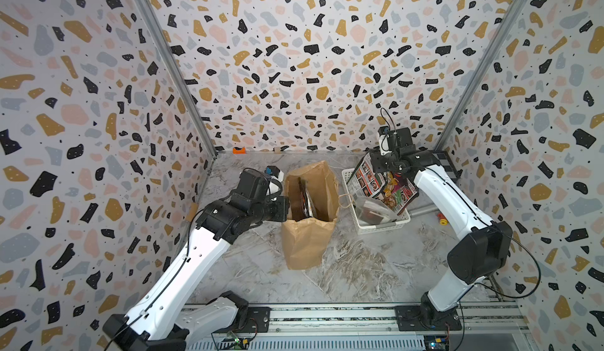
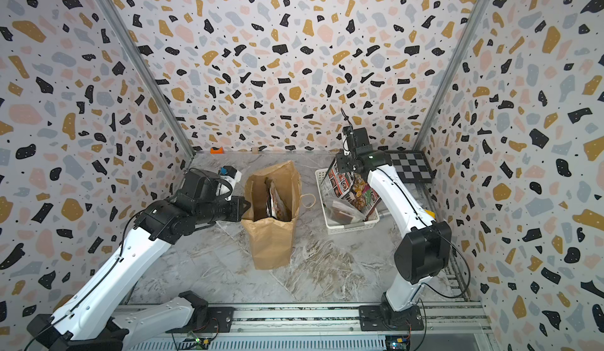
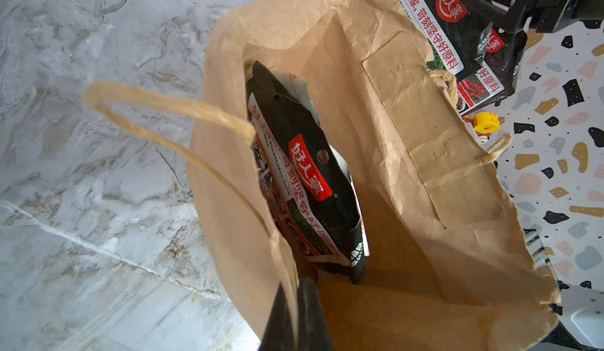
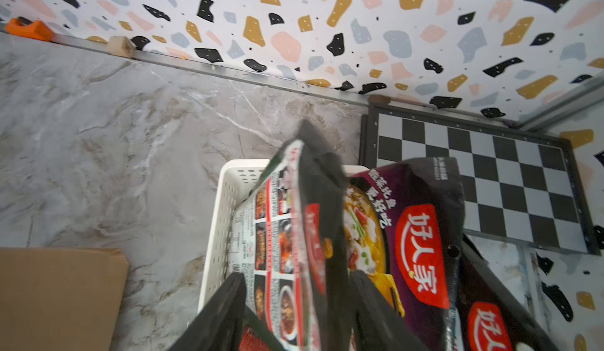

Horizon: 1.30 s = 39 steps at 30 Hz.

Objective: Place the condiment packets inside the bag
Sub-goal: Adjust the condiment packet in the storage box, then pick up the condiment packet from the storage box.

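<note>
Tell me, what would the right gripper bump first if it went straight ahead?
The right gripper would probably hit the black-and-white packet standing between its open jaws, in the white basket.

Here's the bag (image 1: 309,235): brown paper, matt, heavily crinkled, with rough twisted handles (image 3: 170,106) (paper cord, by the look). Inside it a packet (image 3: 310,176) of glossy printed film catches the light. At three o'clock from the bag sits the basket (image 1: 384,225), smooth white plastic with perforated walls. In it are more shiny film packets (image 1: 369,179) and a clear pouch (image 1: 372,207), wrinkly and see-through. The counter (image 1: 359,267) is grey marble-look, smooth, with a faint sheen. Along its six o'clock edge runs a dull metal rail (image 1: 327,315).
</note>
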Motion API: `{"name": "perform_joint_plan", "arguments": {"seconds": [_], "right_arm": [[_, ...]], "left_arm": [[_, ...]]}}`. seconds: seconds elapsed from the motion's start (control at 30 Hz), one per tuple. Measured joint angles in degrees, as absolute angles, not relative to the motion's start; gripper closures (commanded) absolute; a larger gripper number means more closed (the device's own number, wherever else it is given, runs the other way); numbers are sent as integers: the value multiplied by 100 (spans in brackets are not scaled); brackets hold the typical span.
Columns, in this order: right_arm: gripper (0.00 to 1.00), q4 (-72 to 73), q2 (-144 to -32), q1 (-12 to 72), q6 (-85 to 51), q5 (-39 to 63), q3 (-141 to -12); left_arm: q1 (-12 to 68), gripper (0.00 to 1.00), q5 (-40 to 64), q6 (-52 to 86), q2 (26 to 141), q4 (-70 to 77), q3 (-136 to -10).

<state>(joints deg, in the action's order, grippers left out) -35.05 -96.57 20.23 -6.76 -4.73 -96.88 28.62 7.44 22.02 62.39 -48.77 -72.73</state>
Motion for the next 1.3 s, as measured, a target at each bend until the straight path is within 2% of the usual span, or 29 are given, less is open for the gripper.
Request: {"name": "perform_joint_plan", "arguments": {"seconds": [0.2, 0.3, 0.53, 0.73, 0.83, 0.93, 1.0, 1.1, 1.13, 1.3], "right_arm": [[25, -3568, -9668, 2027, -655, -12, -9802], [20, -3599, -9708, 2027, -661, -64, -9782], [19, -3509, -9712, 1955, -666, -49, -9236], [23, -2965, -9710, 1684, -770, 701, -8359], [30, -2541, -9690, 1544, -908, 1127, -7859], [44, -2058, -9673, 1457, -1081, 1339, -7533], [62, -1750, -9673, 1452, -1177, 1420, -7397], [96, -1424, -9673, 1459, -1295, 1514, -7288], [100, -1365, -9673, 1463, -1302, 1533, -7286], [100, -1411, -9485, 1485, -1273, 1455, -7273]], "left_arm": [[2862, 100, 744, 2202, 6248, -4877, -7273], [2862, 100, 744, 2202, 6248, -4877, -7273], [2862, 100, 746, 2200, 6248, -4877, -7273], [2862, 100, 746, 2200, 6248, -4877, -7273], [2862, 100, 746, 2200, 6248, -4877, -7273], [2862, 100, 746, 2200, 6248, -4877, -7273], [2862, 100, 746, 2200, 6248, -4877, -7273], [2862, 100, 744, 2200, 6248, -4877, -7273], [2862, 100, 744, 2200, 6248, -4877, -7273], [2862, 100, 744, 2200, 6248, -4877, -7273]]}}
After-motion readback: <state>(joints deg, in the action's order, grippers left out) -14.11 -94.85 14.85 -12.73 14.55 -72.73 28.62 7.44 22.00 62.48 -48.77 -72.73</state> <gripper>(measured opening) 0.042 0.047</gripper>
